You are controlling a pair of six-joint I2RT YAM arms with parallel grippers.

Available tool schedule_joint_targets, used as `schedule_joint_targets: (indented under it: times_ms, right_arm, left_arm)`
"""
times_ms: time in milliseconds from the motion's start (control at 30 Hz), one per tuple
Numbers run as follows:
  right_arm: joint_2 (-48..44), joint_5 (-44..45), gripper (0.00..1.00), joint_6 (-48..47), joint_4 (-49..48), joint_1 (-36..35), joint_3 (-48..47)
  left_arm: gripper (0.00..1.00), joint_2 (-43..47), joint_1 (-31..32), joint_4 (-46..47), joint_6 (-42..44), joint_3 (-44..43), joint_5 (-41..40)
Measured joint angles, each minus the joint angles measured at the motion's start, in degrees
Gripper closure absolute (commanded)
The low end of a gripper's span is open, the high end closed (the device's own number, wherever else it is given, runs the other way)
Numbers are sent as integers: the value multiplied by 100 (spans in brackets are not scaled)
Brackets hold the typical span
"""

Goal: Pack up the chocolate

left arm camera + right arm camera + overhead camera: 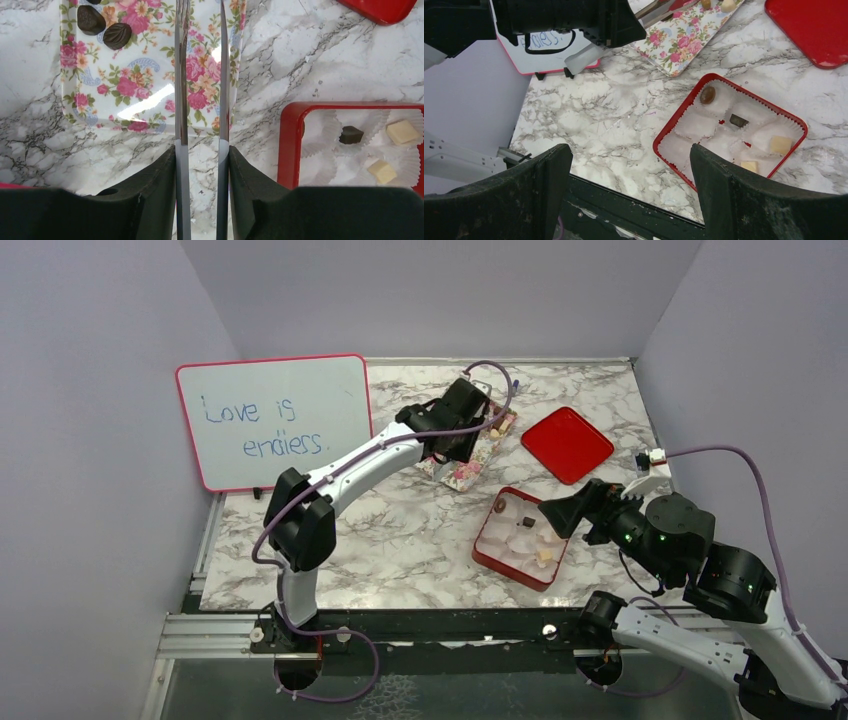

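Four chocolates (738,120) in one red box (288,150)

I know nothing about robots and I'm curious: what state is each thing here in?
Box, open, four chocolates showing inside.
Lid, off, lying apart from the box.
Tray, a few chocolates on it.
Left tool, slightly open, empty, over the tray.
Right tool, wide open, empty.
Whiteboard, written on.
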State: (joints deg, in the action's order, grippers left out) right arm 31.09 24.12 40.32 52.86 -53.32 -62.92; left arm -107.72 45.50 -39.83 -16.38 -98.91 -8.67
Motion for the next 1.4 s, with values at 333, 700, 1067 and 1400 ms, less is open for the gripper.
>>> schedule_joint_targets:
  times_ms: [333,700,1067,1400]
  right_arm:
    - [2,4,7,-4,0,0,0]
    - [2,31,7,-7,0,0,-2]
    - [-4,50,7,0,-2,0,105]
    - [85,48,7,24,7,0,83]
  left_arm:
    - [59,-645,-57,-20,15,-289,-232]
    - [57,-1196,-105,35,105,-385,-256]
    - [64,-1519,-232,116,146,-710,-245]
    - [76,-1519,-334,122,181,-728,-125]
